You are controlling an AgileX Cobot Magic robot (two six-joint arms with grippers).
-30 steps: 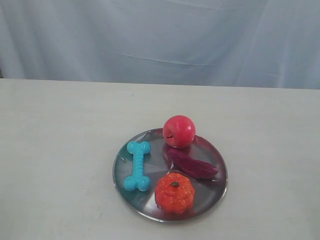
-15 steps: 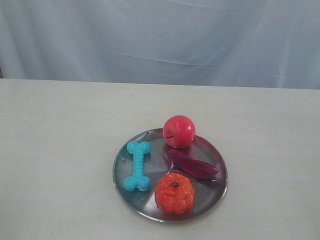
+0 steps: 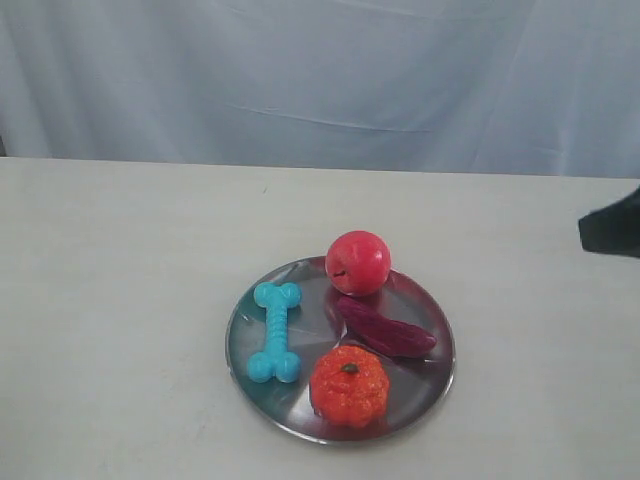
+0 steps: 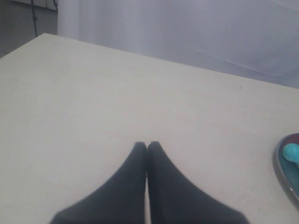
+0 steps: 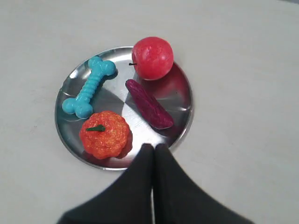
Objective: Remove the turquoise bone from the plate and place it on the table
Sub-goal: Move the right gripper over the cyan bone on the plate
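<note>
The turquoise bone [image 3: 275, 332] [image 5: 88, 87] lies on the left side of the silver plate [image 3: 420, 305] [image 5: 183, 95], which rests on the off-white table [image 3: 120, 260]. In the left wrist view only one knob of the bone [image 4: 292, 153] shows, at the plate's rim [image 4: 280, 170]. My right gripper [image 5: 153, 147] is shut and empty, held high to the right of the plate, well apart from the bone. A dark part of the right arm [image 3: 612, 228] enters at the exterior view's right edge. My left gripper [image 4: 146, 144] is shut, over bare table far from the plate.
On the plate also sit a red apple [image 3: 357, 262] [image 5: 152, 58], a purple vegetable [image 3: 385, 329] [image 5: 148, 104] and an orange pumpkin [image 3: 349, 384] [image 5: 103, 134]. A pale curtain [image 3: 320, 80] hangs behind the table's far edge.
A dark part of the right arm has come into the exterior view at the right edge. The plate and the things on it have not moved.
</note>
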